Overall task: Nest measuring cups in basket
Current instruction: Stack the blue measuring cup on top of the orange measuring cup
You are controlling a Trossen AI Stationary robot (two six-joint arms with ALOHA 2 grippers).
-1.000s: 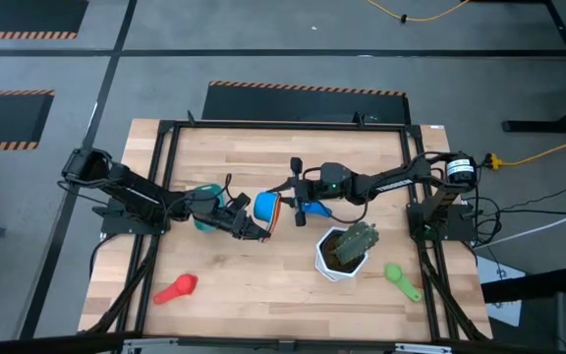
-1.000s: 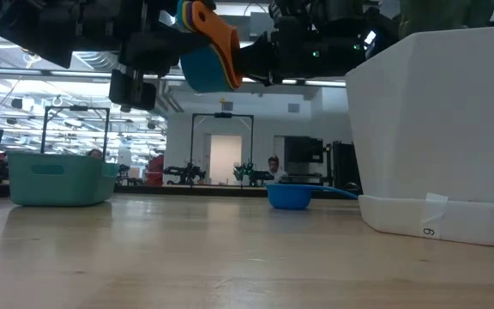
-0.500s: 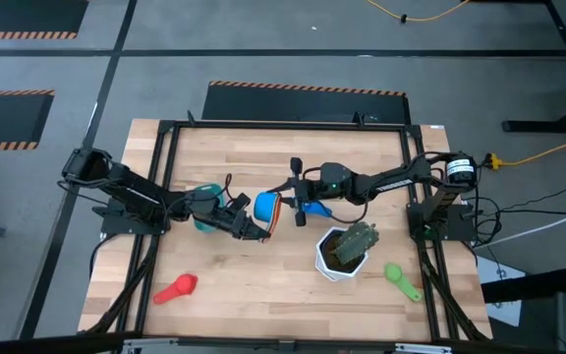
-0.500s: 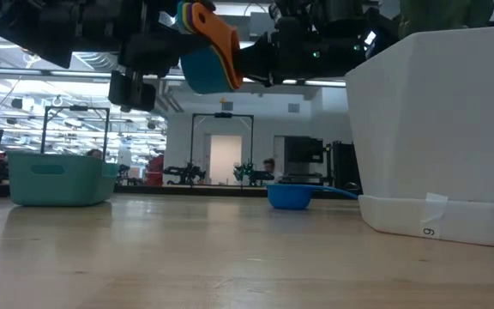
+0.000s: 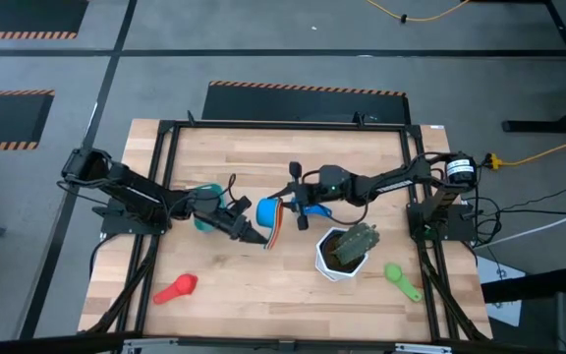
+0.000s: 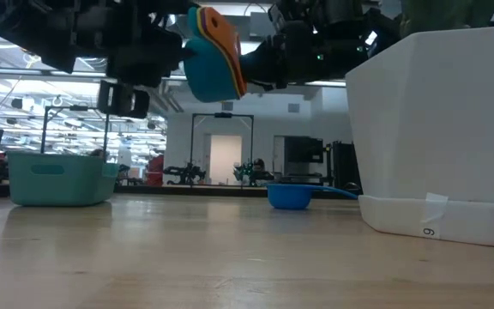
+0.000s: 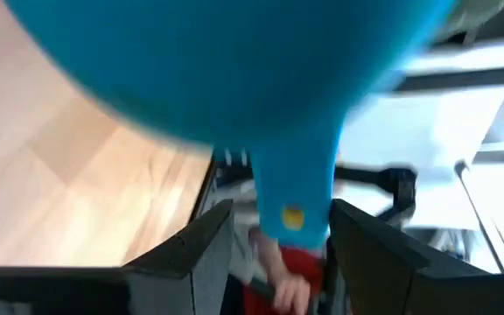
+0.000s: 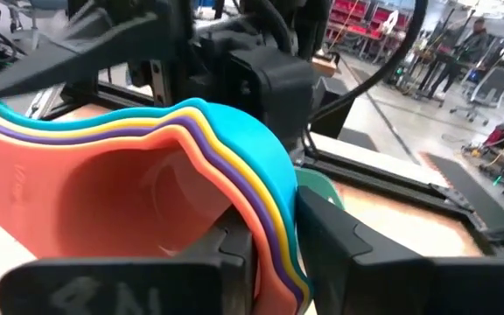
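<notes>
Right gripper (image 5: 285,204) was clamped on the bowl rims of the nested cup stack (image 5: 268,212), holding it in the air above mid-table. Its handles pointed toward the left arm, and the stack's long axis ran roughly along the line between the two grippers. Left gripper (image 5: 247,233) sat just beside the stack's handle end with its fingers apart around a blue handle, gripping nothing firmly. The basket (image 5: 204,214) stood on the table behind the left gripper, nearer that arm, so the stack lay between the right gripper and the basket. Loose cups remained: blue (image 5: 314,208), red (image 5: 177,288), green (image 5: 399,277).
</notes>
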